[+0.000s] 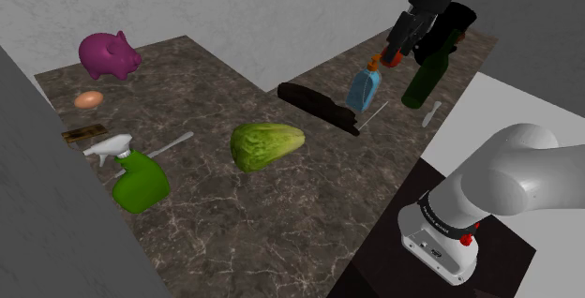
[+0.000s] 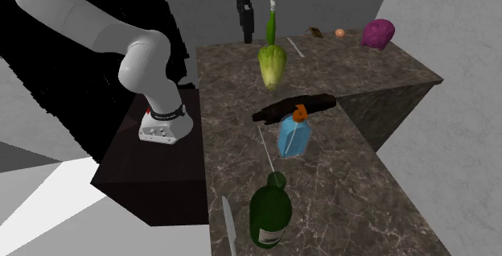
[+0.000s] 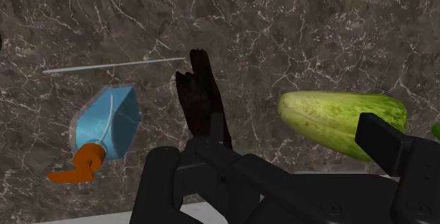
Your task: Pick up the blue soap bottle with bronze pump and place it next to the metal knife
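Standing on the marbled desk point(image 1: 281, 214) just beside a dark block point(image 1: 319, 106), the blue soap bottle point(image 1: 364, 91) with orange pump is neared from above by the tool point(image 1: 396, 52), released and empty, while the knife point(image 1: 430, 112) is seen beyond 1 green bottle point(image 1: 427, 77).

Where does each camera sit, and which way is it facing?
Shoulder view: beside the stand, looking down over the marble counter; arm lower right, gripper at top.
Second exterior view: at the counter's end by the green bottle, looking along it toward the pink pig; arm upper left.
Wrist view: on the hand, looking down at the counter past the open gripper.
Shared: all show the blue soap bottle.
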You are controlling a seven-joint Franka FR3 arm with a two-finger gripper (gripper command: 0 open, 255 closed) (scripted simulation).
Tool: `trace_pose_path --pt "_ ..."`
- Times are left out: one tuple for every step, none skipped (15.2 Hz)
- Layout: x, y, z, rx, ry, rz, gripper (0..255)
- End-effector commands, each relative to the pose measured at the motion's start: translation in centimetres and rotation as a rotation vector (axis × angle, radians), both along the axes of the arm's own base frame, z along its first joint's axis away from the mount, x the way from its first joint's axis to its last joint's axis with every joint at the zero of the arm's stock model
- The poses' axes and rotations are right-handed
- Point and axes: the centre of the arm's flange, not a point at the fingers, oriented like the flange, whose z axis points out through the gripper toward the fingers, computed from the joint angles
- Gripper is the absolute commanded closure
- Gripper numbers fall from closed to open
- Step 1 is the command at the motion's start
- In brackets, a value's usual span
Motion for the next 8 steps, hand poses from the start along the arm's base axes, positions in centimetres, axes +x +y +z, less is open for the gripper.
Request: trace_pose_path --pt "0.0 0.0 0.0 0.000 0.000 0.000 0" --pt "0.4 -0.7 -0.9 -0.006 -0.007 -0.001 0" --pt "0.8 -1.5 -1.8 -0.012 -0.013 -0.003 0" --pt "1.2 -2.3 -2.6 -0.018 -0.020 -0.004 0" --pt "1.6 -3.0 -3.5 -0.023 -0.026 -0.006 0" --pt "2.0 -3.8 -4.4 -0.029 -0.033 -0.007 0" --pt "2.4 -4.6 -5.2 -0.035 -0.039 -0.009 0" --pt "2.8 -5.3 -6.1 -0.041 -0.046 -0.010 0"
